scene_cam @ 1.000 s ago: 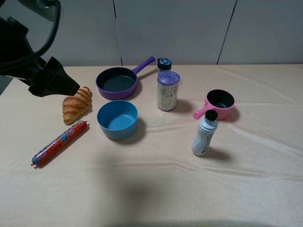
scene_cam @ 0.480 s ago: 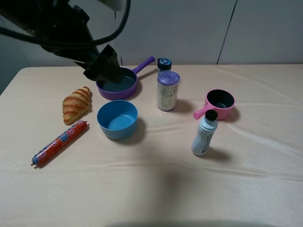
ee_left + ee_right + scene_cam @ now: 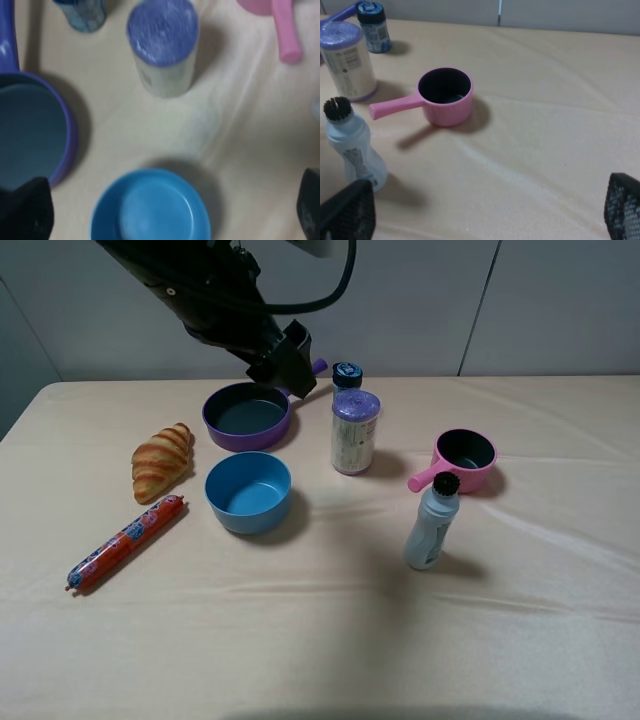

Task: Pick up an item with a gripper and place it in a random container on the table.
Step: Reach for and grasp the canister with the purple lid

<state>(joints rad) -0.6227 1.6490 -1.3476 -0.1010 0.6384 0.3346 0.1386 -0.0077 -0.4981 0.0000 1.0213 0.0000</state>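
Observation:
The tall clear jar (image 3: 354, 432) with a purple lid stands upright at mid-table, right of the purple frying pan (image 3: 247, 414). The jar also shows in the left wrist view (image 3: 163, 46) and the right wrist view (image 3: 346, 62). My left gripper (image 3: 284, 357) hangs high over the far side of the pan, near its handle, apart from the jar. In the left wrist view the left gripper (image 3: 167, 215) is open and empty, its fingertips (image 3: 25, 211) wide apart. My right gripper (image 3: 485, 210) is open and empty, and is out of the exterior high view.
A blue bowl (image 3: 248, 491) sits in front of the pan. A small dark-capped blue jar (image 3: 347, 375) stands behind the tall jar. A pink saucepan (image 3: 463, 460) and a white squeeze bottle (image 3: 432, 523) are to the right. A croissant (image 3: 162, 461) and a sausage (image 3: 126, 541) lie left.
My left arm has swung from the far left across to the right and now hangs over the pan's far side. The objects on the table have not moved.

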